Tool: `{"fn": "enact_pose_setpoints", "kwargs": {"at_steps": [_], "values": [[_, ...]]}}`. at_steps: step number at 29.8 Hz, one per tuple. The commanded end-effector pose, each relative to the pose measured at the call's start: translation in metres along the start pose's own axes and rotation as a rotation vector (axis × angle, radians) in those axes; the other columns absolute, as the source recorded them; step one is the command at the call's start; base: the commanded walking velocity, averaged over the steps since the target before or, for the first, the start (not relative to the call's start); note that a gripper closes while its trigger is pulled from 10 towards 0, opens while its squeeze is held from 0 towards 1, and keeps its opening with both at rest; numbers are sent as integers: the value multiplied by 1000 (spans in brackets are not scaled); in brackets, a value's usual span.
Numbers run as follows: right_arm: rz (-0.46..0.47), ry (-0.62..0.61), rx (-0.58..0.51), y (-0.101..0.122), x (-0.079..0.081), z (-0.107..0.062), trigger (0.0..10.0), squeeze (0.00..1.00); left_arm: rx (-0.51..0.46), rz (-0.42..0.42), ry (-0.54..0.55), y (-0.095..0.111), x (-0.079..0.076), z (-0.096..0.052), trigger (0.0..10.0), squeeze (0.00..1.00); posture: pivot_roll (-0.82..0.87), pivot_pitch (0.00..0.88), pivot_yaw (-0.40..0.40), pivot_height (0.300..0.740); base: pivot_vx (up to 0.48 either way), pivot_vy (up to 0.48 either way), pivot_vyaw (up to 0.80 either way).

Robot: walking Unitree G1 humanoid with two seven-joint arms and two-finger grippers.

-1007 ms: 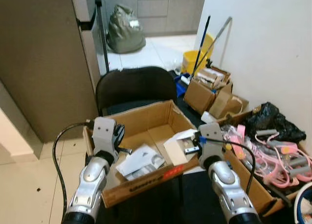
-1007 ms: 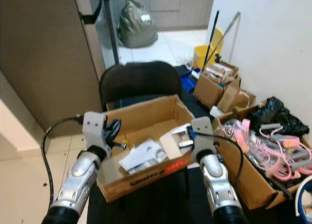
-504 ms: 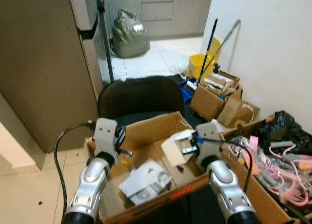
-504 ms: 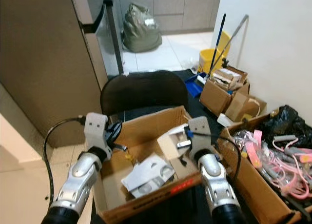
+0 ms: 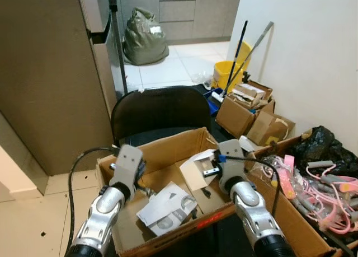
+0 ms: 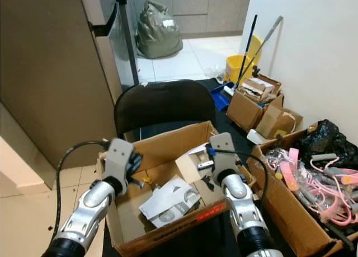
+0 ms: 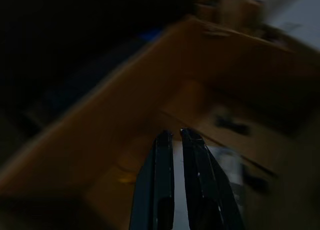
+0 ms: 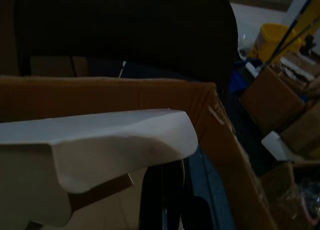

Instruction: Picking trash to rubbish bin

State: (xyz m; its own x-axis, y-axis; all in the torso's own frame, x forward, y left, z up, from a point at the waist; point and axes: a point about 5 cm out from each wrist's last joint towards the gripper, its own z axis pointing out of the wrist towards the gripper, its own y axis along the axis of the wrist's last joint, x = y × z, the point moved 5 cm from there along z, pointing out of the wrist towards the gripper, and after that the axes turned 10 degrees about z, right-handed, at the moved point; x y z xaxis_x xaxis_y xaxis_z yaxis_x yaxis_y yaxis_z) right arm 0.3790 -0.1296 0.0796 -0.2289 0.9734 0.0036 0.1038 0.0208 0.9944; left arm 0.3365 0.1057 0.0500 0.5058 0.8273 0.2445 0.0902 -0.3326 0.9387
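Two arms reach over the cardboard box [image 5: 168, 150] on the black chair [image 5: 156, 108]: our right gripper [image 6: 204, 166] grips a white cardboard piece [image 5: 194, 173] above the box, our left gripper [image 7: 172, 136] hangs inside, fingers slightly apart with nothing between them. Paper scraps [image 5: 166, 204] lie below, and a second box of pink cables [image 5: 330, 192] crowds our right.

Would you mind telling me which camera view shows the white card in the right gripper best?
The left eye view: the white card shows whole, over the cardboard box, at the right gripper. The right eye view matches. The right wrist view shows just its underside, close and dark.
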Motion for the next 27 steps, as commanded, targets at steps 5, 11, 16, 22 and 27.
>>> {"fn": "enact_pose_setpoints", "kwargs": {"at_steps": [5, 11, 16, 22, 27], "values": [[-89, 64, 21, -3, 18, 9, 10000, 0, -52, -49, -174, 9, -23, -5, 10000, 0, -19, 78, 5, 740, 0, 0, 0], [-185, 193, 20, -6, 57, 16, 10000, 0, -182, -103, -235, 41, -35, -3, 10000, 0, -15, 76, -3, 740, 0, 0, 0], [-303, 274, -6, -6, 82, 18, 10000, 0, -232, -127, -276, 53, -41, -5, 10000, 0, -9, 75, -9, 740, 0, 0, 0], [-323, 213, -1, -7, 77, 22, 10000, 0, -227, -130, -331, 53, -48, -11, 10000, 0, -7, 76, -5, 740, 0, 0, 0], [-320, 108, 27, -9, 58, 26, 10000, 0, -193, -90, -355, 47, -52, -13, 10000, 0, -8, 80, 1, 740, 0, 0, 0]]}}
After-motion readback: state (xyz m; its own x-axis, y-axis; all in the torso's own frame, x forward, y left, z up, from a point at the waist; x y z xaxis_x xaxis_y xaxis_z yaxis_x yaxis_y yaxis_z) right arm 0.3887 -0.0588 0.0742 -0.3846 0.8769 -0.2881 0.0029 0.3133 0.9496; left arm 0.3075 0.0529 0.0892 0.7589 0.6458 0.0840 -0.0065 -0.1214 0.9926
